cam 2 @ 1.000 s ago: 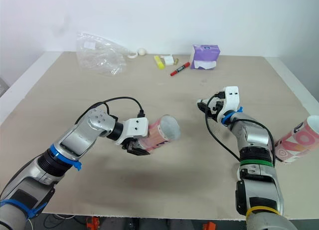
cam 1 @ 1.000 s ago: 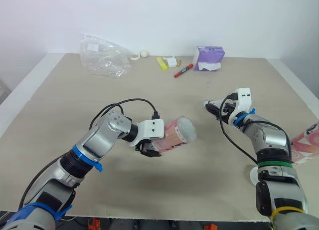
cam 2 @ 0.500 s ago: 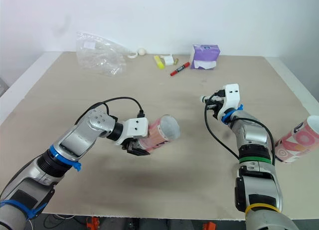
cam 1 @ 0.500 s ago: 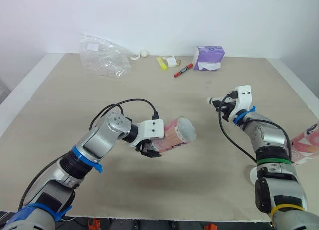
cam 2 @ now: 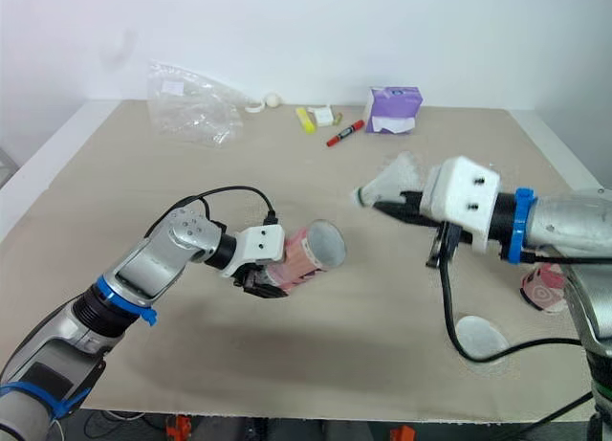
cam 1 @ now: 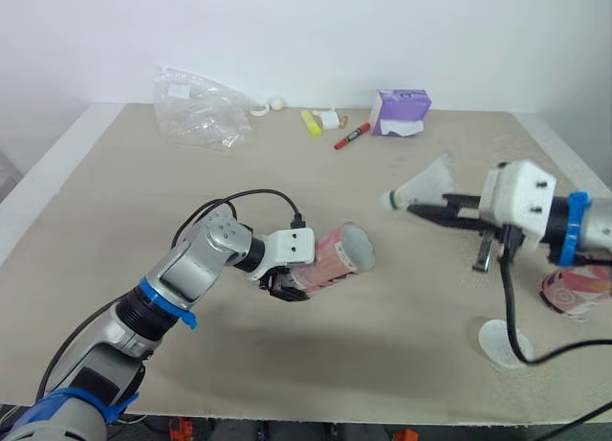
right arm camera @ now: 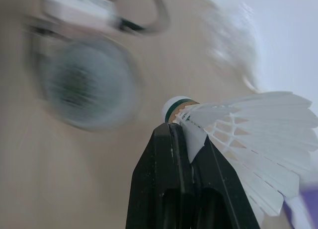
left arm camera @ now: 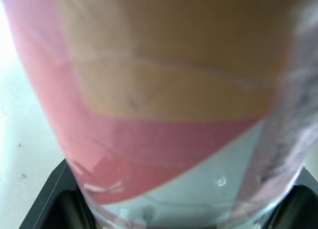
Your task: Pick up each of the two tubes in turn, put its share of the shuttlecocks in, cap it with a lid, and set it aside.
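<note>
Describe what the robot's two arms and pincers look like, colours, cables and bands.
The left arm has silver-grey shells, black joints, a blue band, a white wrist block and a looping black cable. The right arm is silver-grey with a blue band, a boxy white wrist block with dark screw holes, and a hanging black cable. The left pincer and right pincer each have two slim black fingers.

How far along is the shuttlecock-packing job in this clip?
Done: nothing looks finished; the round translucent lid lies loose on the table. In hand: the left gripper clamps a pink cardboard tube, open mouth toward the right gripper, which pinches a white feather shuttlecock, apart from the mouth. Left: loading, capping, setting aside, then the second pink tube.
</note>
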You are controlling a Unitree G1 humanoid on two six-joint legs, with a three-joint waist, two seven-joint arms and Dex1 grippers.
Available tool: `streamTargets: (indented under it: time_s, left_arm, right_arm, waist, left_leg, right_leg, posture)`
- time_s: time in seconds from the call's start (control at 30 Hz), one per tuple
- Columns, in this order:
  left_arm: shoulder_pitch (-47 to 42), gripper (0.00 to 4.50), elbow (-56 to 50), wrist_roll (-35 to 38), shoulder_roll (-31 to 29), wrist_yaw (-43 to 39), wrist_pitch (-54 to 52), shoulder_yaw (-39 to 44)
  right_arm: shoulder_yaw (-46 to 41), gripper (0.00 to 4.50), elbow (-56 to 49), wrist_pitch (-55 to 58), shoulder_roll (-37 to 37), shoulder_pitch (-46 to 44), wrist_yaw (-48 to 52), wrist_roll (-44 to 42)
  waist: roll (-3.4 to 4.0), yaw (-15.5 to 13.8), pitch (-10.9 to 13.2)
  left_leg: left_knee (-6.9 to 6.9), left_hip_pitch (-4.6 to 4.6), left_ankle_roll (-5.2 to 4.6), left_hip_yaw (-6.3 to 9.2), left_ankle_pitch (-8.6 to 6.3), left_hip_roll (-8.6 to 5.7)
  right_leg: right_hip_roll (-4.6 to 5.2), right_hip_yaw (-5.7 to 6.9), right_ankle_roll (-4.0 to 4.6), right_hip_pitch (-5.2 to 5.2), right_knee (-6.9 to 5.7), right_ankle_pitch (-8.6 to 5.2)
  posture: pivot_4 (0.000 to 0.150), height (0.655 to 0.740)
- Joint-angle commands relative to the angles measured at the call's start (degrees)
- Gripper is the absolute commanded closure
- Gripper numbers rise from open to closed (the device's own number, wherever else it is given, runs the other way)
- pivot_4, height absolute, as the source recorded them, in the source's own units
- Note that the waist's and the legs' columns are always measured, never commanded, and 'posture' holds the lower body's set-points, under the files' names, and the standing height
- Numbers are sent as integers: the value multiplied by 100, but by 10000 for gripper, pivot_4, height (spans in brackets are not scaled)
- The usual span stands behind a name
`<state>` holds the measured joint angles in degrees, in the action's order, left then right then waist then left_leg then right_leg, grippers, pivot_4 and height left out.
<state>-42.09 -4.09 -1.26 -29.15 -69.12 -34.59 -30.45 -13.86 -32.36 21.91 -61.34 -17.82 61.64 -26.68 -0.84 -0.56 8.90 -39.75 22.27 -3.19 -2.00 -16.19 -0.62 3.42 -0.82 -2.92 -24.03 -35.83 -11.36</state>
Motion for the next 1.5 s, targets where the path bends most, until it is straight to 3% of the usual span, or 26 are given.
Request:
streamTargets:
  time_s: [0.03,0.27,0.37,0.4,0.53,0.6,0.63,0.73,0.9,0.93,1.03,1.2,1.5]
  left_arm:
    - [134,12746,238,-130,-10,-24,-28,-312]
    - [121,12746,282,-162,-10,-32,12,-313]
    - [146,12746,235,-161,-34,-35,-11,-303]
    - [157,12746,226,-163,-45,-32,-11,-301]
    - [194,12746,190,-166,-76,-24,-19,-302]
    - [200,12746,187,-169,-70,-14,-21,-312]
    - [198,12746,186,-168,-60,-7,-26,-316]
    - [192,12746,172,-168,-41,-3,-18,-333]
    - [168,12746,175,-167,-17,-17,-2,-356]
    - [156,12746,174,-167,-5,-14,-8,-359]
    - [128,12746,186,-167,19,-10,-14,-359]
    - [129,12746,184,-179,36,-5,-22,-358]
    - [133,12746,213,-191,37,1,8,-356]
  right_arm:
    - [-310,43894,-449,313,-112,29,-44,-391]
    - [328,43894,-700,260,32,286,-160,-151]
    - [360,43894,-678,587,38,206,-168,-451]
    - [344,37842,-683,663,13,187,-140,-538]
    - [40,20630,-572,1016,19,-8,-253,-977]
    - [-288,13884,-408,1544,-96,-102,-309,-1504]
    - [-452,6093,-317,1848,-185,-121,-327,-1746]
    - [-597,844,-92,2152,-326,-210,-397,-1885]
    - [86,844,182,1738,-295,-692,-473,-1257]
    - [280,6435,179,1737,-250,-822,-453,-1214]
    - [829,17766,97,1681,-238,-1033,-210,-1063]
    - [1728,43004,119,1621,86,-1451,-296,-533]
    - [3378,44120,528,1719,652,-2402,-112,731]
  waist:
    - [-1,0,0]
    - [-4,-6,0]
    - [-4,-6,0]
    - [-5,-6,0]
    - [-5,-6,0]
    - [-6,-6,0]
    - [-6,-7,0]
    - [-6,-7,0]
    - [-3,-3,-2]
    - [-3,-6,-2]
    - [-2,-11,-2]
    - [-2,-11,-2]
    - [-2,-7,-3]
  left_leg:
    - [-2,0,0,0,0,0]
    - [0,9,1,3,-1,-1]
    - [0,12,1,2,-1,-2]
    - [-1,13,1,2,-1,-2]
    - [0,12,1,6,-1,-1]
    - [0,13,1,9,-1,-1]
    - [0,13,1,10,-1,-1]
    - [1,16,1,12,-1,-1]
    - [2,16,1,11,-1,1]
    - [2,16,1,13,-1,1]
    - [3,22,1,20,-1,-1]
    - [2,29,1,28,-1,-9]
    - [2,33,1,37,-1,-17]
  right_leg:
    - [0,-1,0,0,0,0]
    - [7,6,5,-4,6,-4]
    - [8,5,5,-6,7,-3]
    - [9,6,5,-6,7,-3]
    - [8,9,5,-6,7,-3]
    - [8,11,5,-6,7,-3]
    - [10,12,6,-6,9,-2]
    - [35,14,11,-6,13,0]
    - [48,46,20,-5,22,6]
    - [48,51,20,-6,22,6]
    - [42,64,20,-6,23,3]
    - [45,74,18,-4,31,1]
    - [52,85,37,-4,31,13]
  posture:
    - [1500,7400]
    - [1500,7400]
    - [1500,7400]
    - [1500,7400]
    - [1500,7400]
    - [1500,7400]
    - [1500,7400]
    - [1500,7400]
    - [1500,7400]
    - [1500,7400]
    - [1500,7400]
    - [1500,7400]
    - [1500,7400]
